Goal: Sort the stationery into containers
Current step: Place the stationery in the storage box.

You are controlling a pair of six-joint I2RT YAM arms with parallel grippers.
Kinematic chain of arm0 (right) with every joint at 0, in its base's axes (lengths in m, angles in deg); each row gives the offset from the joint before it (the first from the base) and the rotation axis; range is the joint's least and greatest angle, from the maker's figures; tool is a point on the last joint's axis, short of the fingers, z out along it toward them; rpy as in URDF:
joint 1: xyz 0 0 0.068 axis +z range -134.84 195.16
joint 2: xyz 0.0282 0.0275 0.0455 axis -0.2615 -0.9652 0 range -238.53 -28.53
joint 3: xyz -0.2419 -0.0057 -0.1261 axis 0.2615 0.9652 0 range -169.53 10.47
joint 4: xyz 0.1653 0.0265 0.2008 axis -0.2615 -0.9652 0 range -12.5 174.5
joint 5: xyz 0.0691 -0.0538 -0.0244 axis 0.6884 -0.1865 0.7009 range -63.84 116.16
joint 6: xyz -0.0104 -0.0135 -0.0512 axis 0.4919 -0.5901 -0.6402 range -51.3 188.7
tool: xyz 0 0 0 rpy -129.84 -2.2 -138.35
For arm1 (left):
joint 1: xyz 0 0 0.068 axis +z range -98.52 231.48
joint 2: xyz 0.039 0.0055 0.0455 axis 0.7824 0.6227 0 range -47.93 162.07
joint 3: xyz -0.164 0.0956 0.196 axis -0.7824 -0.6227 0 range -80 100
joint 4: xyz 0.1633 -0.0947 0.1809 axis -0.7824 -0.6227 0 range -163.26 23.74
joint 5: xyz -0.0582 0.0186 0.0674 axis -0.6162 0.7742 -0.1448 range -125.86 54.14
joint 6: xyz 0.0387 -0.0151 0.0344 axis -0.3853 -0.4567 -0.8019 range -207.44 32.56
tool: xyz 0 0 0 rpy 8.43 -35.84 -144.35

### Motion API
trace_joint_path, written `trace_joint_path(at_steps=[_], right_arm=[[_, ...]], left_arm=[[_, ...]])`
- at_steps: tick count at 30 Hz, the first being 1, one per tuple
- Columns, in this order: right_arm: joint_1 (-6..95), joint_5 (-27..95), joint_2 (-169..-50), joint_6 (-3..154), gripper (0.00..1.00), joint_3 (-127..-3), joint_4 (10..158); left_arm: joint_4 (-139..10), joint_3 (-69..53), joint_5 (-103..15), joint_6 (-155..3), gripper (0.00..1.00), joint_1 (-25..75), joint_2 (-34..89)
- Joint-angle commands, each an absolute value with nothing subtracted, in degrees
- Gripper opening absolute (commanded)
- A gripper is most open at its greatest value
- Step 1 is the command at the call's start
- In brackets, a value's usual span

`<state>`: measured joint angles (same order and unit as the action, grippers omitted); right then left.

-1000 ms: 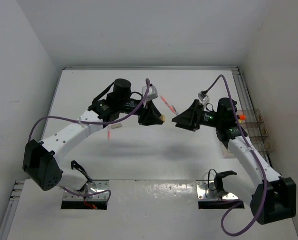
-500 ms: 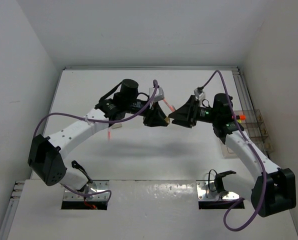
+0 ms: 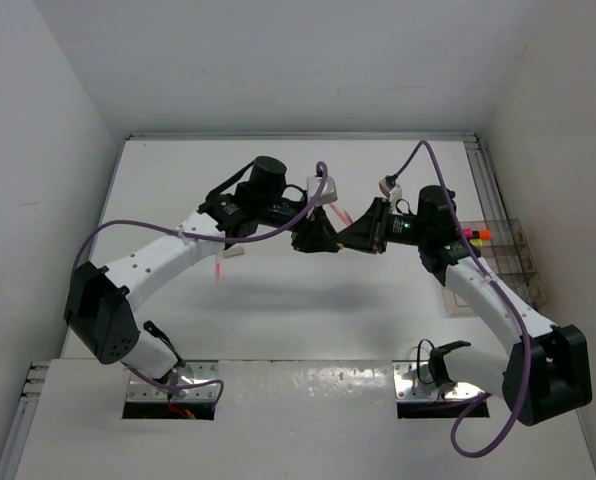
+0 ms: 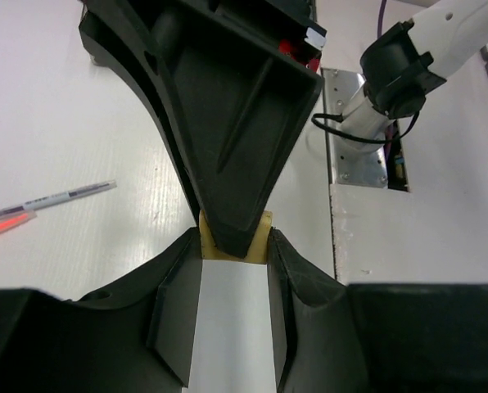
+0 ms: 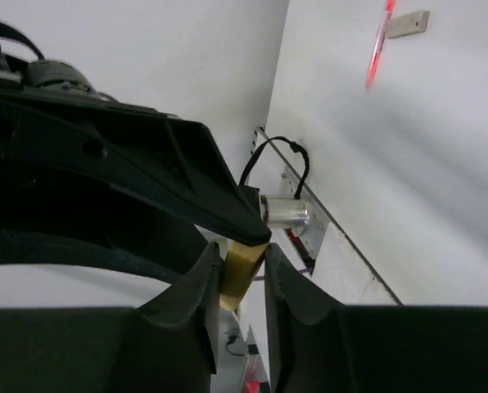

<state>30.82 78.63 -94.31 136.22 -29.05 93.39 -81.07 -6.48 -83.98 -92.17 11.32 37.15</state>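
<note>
**Operator:** Checking the left gripper [image 3: 318,241] first: what is its state?

**Technician:** Its jaws are starting to open around the tan eraser block [image 4: 263,237]. In the left wrist view the block sits between the two fingertips, touching both.

**Operator:** And the right gripper [image 3: 350,238]?

**Technician:** It meets the left one tip to tip above the middle of the counter [image 3: 278,310]. In the right wrist view its fingers press on the same block from either side, so the right gripper has hold of it as the left one lets go. The block is off the counter surface.

**Operator:** Location of the remaining stationery?

**Technician:** A second eraser block [image 3: 232,253] lies on the counter under the left arm, with a pink pen [image 3: 218,269] just beside it. The left wrist view also shows a thin grey pen [image 4: 60,196] next to the pink one.

**Operator:** Containers?

**Technician:** The clear containers [image 3: 513,262] stand at the right edge of the counter. An orange-ended highlighter [image 3: 481,235] rests at the far one; whether it lies inside cannot be told.
</note>
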Motion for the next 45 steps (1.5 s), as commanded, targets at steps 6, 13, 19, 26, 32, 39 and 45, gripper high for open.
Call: trace_joint_path(at_steps=[6, 13, 19, 26, 32, 39, 45], right_arm=[[31.16, 77.31, -94.01, 131.73, 0.0, -32.15, 92.87], [18.52, 74.54, -90.85, 82.46, 0.0, -44.95, 46.05], [4.54, 50.63, -88.04, 54.13, 0.0, -50.0, 21.43], [-10.73, 28.2, -87.42, 37.16, 0.0, -44.81, 22.54], [-21.82, 28.89, -90.4, 31.44, 0.0, -42.97, 26.14], [-25.18, 31.61, -93.13, 29.32, 0.0, -39.72, 32.9], [-25.01, 33.89, -95.94, 28.19, 0.0, -39.01, 37.74]], left_arm=[[-83.58, -1.77, -82.19, -95.88, 0.75, 11.22, 36.89], [-83.98, -1.44, -81.48, -84.27, 1.0, 24.39, 37.05], [-90.96, -2.82, -80.25, -88.92, 1.0, 31.08, 36.72], [-94.99, -1.6, -75.95, -90.95, 1.0, 32.76, 39.43], [-100.27, -0.37, -73.75, -94.91, 1.0, 33.82, 41.28], [-99.49, -1.51, -67.95, -94.83, 1.0, 34.17, 41.72], [-98.52, -3.7, -63.03, -93.51, 1.0, 35.22, 41.46]])
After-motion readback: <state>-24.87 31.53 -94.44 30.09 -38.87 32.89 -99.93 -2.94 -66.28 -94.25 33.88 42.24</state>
